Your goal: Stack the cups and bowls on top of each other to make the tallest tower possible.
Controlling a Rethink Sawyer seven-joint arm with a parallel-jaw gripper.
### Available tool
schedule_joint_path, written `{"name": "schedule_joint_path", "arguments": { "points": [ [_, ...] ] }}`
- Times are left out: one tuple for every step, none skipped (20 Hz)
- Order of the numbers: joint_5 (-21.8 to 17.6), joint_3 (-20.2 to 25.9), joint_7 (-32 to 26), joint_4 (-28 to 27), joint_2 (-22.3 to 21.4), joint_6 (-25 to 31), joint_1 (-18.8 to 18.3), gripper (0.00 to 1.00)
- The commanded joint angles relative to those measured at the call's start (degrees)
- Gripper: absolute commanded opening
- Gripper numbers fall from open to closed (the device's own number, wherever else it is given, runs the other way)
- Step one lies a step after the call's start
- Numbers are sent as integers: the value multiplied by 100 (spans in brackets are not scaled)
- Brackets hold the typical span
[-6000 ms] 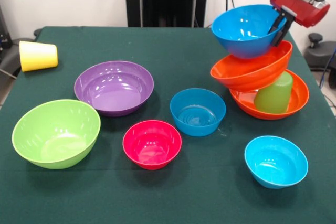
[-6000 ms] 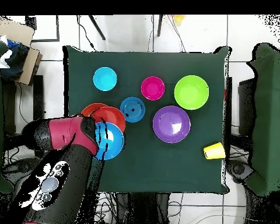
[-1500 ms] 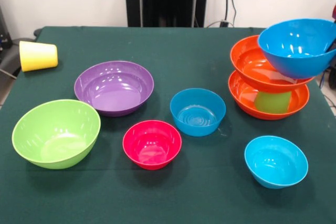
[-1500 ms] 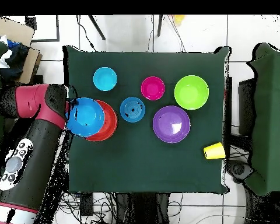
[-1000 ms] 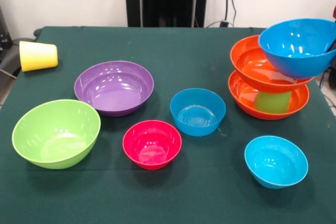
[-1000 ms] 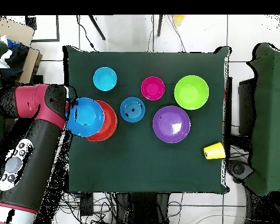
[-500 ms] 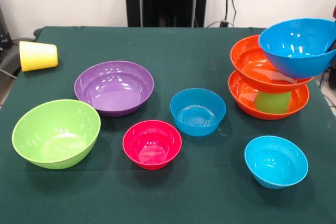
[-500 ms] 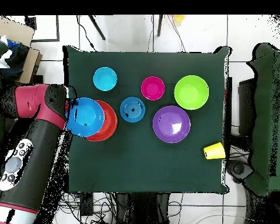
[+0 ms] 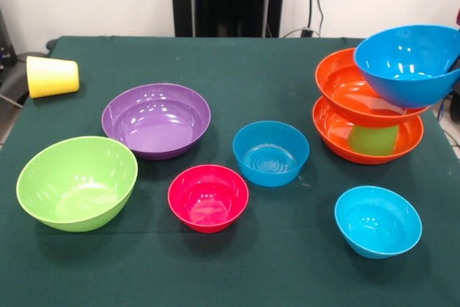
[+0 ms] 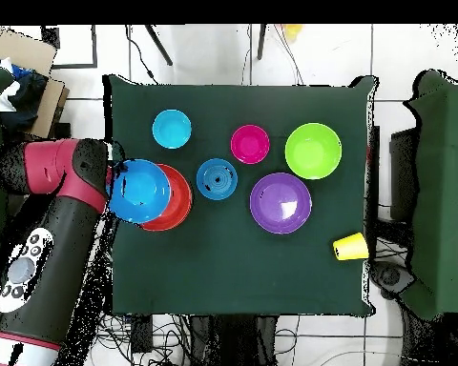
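Bowls sit all over the green bench (image 9: 237, 70). At the right of the front view stands the tower (image 9: 377, 95): an orange bowl (image 9: 338, 138) at the bottom with the green cup (image 9: 374, 139) inside it, a second orange bowl (image 9: 345, 91) tilted on top, and a big blue bowl (image 9: 406, 62) highest, hanging off to the right. The end effector (image 10: 114, 172) is at that blue bowl's rim in the overhead view, at the left edge of the bench; I cannot tell if it is grasping or released. The yellow cup (image 9: 52, 76) lies on its side at the upper left of the front view.
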Motion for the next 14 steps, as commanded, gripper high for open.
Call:
{"name": "schedule_joint_path", "arguments": {
  "points": [
    [10, 571, 1149, 791, 24, -968, 54, 0],
    [-9, 593, 1116, 910, 10, -1105, 66, 0],
    [-18, 620, 1086, 1021, -1, -1232, 73, 0],
    [-23, 625, 1068, 1103, -10, -1315, 86, 0],
    [-23, 631, 1037, 1145, -19, -1353, 84, 0],
    [-19, 621, 1028, 1178, -24, -1371, 93, 0],
    [-9, 613, 1027, 1183, -20, -1369, 102, 0],
    [1, 604, 1026, 1188, -16, -1368, 110, 0],
    [8, 603, 1016, 1192, -12, -1383, 111, 0],
    [16, 601, 1007, 1196, -8, -1398, 113, 0],
    [24, 600, 997, 1199, -4, -1414, 114, 0],
    [28, 592, 992, 1201, -2, -1411, 116, 0],
    [31, 586, 985, 1182, 6, -1400, 112, 0],
    [32, 594, 964, 1191, 3, -1419, 102, 0]
  ]
}}
